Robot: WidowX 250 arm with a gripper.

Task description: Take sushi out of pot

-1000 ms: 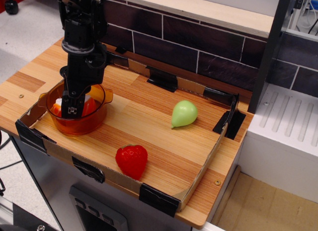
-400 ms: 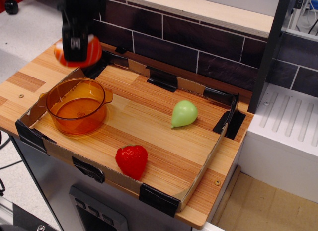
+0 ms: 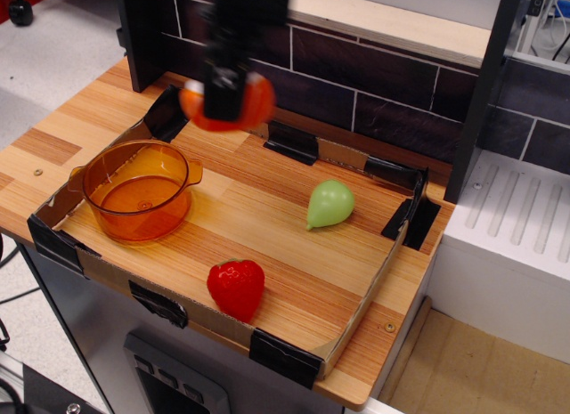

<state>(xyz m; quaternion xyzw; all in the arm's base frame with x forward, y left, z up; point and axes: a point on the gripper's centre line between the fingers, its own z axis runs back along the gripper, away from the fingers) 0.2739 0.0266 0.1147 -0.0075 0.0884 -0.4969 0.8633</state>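
Sushi, small glossy orange toy nigiri (image 3: pixel 252 105): clamped in blurred black gripper (image 3: pixel 224 95), aloft right of empty translucent amber plastic pot (image 3: pixel 138 190), above far tray edge. Likely light, rigid, slippery; side grip best.

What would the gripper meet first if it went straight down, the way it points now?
Probably bare wooden board right of the pot; the gripper holds the sushi raised above it. Depth is unclear.

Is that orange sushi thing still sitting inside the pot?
No, the gripper holds the sushi up in the air, and the pot is empty.
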